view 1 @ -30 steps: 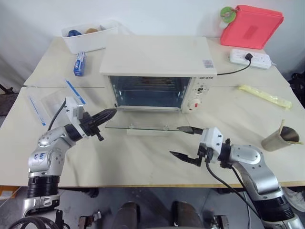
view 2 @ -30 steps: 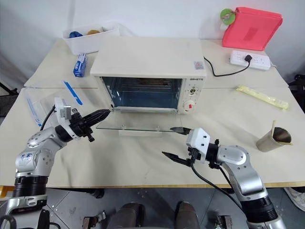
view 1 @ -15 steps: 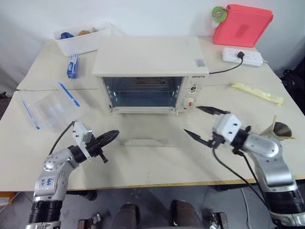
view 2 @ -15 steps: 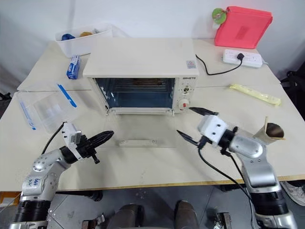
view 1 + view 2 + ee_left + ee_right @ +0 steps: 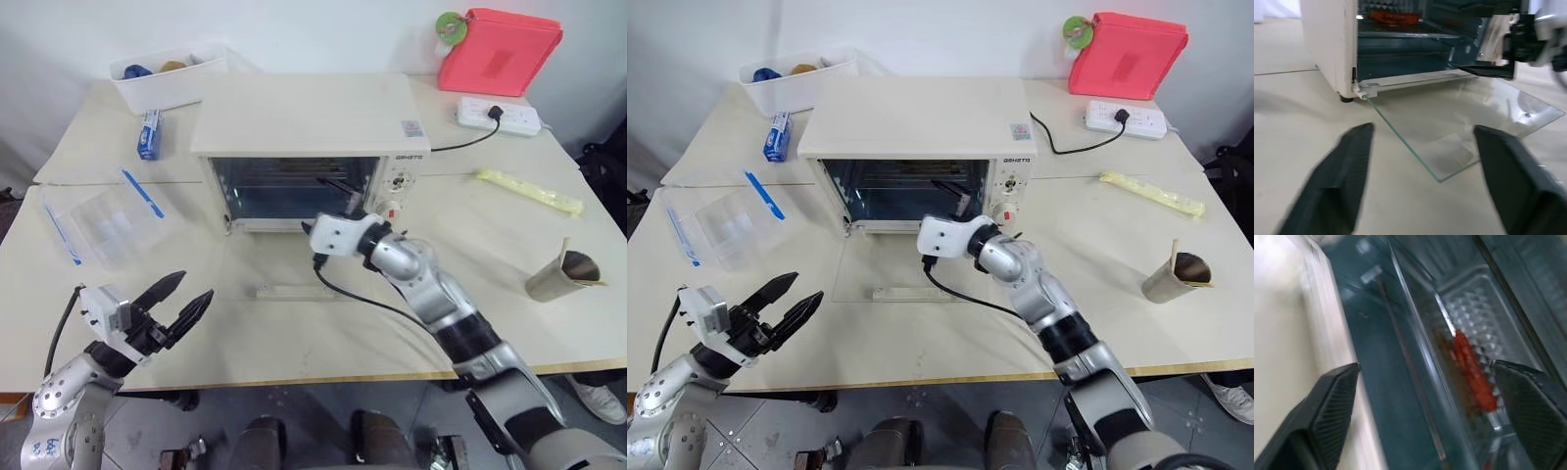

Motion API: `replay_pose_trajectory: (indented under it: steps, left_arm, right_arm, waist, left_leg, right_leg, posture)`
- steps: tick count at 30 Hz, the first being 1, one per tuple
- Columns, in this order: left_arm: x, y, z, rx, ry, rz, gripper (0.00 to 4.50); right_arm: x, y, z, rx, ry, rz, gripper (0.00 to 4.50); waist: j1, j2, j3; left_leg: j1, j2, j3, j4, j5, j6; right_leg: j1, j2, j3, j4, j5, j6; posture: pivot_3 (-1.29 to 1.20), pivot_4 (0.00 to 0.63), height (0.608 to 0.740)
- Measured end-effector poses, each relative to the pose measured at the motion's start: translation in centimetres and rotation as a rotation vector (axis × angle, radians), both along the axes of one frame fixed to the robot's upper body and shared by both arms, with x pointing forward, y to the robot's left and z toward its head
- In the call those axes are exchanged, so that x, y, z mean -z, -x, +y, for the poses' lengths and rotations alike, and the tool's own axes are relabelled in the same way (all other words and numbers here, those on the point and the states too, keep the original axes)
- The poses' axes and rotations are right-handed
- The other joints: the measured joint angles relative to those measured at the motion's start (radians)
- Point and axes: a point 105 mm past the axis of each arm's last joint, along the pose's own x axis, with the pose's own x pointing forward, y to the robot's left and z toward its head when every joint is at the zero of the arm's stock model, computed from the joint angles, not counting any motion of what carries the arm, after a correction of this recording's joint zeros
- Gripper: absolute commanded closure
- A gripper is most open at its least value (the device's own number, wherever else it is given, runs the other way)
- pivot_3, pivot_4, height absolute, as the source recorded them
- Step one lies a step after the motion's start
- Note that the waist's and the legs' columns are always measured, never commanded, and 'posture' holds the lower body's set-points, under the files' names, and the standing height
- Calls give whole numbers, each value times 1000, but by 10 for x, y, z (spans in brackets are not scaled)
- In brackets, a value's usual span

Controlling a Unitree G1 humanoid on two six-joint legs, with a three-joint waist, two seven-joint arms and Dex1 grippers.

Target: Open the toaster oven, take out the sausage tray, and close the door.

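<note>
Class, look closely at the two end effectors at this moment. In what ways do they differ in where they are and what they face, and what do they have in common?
The left end effector hangs near the table's front edge, well short of the door; the right end effector reaches into the toaster oven opening. The left faces the lowered glass door; the right faces the sausage tray. Both are open, and neither grips anything.

sausage tray (image 5: 1476, 328): blurred, far end cut off | right end effector (image 5: 345, 196): fingertips in view at toaster oven (image 5: 309, 122) opening
</note>
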Motion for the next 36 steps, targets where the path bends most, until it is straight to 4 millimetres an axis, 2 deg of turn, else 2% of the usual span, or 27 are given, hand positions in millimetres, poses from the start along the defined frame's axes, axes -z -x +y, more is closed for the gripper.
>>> replay_pose_trajectory:
  steps: [6,8,10,15,19,21,27,32,36]
  left_arm:
    - [-6,-2,-6,-3,20,-20,23]
    - [-7,-4,-7,0,22,-23,0]
    - [-8,-5,-8,-2,25,-22,0]
    - [-11,-9,-10,8,27,-27,0]
    - [-24,-19,-16,46,21,-60,0]
    - [-32,-24,-19,70,14,-83,0]
    - [-43,-43,-18,93,38,-99,0]
    - [-80,-65,-12,109,50,-183,0]
    - [-81,-75,-11,149,56,-172,0]
  right_arm:
    - [-7,-26,21,103,55,-91,0]
    - [-6,-30,26,110,64,-81,384]
    - [-2,-32,29,115,74,-66,850]
    - [1,-32,32,114,76,-63,2614]
    - [1,-32,33,112,75,-64,4038]
    - [0,-32,34,108,116,-85,4487]
    - [-2,-33,33,107,120,-88,4499]
    - [-5,-29,36,75,119,-89,4499]
    - [-6,-25,38,45,122,-95,4499]
  waist:
    - [-20,0,0]
    - [-24,0,0]
    - [-30,0,0]
    - [-36,0,0]
    - [-36,0,0]
    - [-38,-1,-1]
    - [-36,-2,-1]
    - [-40,-3,-1]
    - [-45,-3,-1]
  left_leg:
    - [-1,0,1,-2,0,-1]
    - [-1,1,2,-2,0,-1]
    - [-1,1,2,-2,0,-1]
    - [-2,1,2,-2,0,-1]
    - [-3,1,4,-2,0,-1]
    - [-3,1,5,-2,0,-1]
    - [-5,1,5,-1,0,-1]
    - [-6,1,5,-1,0,-1]
    - [-6,1,4,-3,0,-2]
  right_leg:
    - [-4,0,0,2,0,0]
    - [-5,0,0,3,0,0]
    - [-5,0,0,3,0,0]
    - [-6,0,0,5,0,0]
    - [-10,0,1,8,0,0]
    - [-12,0,1,9,0,0]
    - [-12,0,0,9,0,-1]
    - [-14,0,0,9,0,-1]
    - [-15,0,-3,9,0,-1]
  posture:
    - [0,150,740]
    - [0,150,740]
    - [0,150,740]
    - [0,150,740]
    - [0,150,740]
    - [0,150,740]
    - [0,150,740]
    - [0,150,740]
    - [0,150,740]
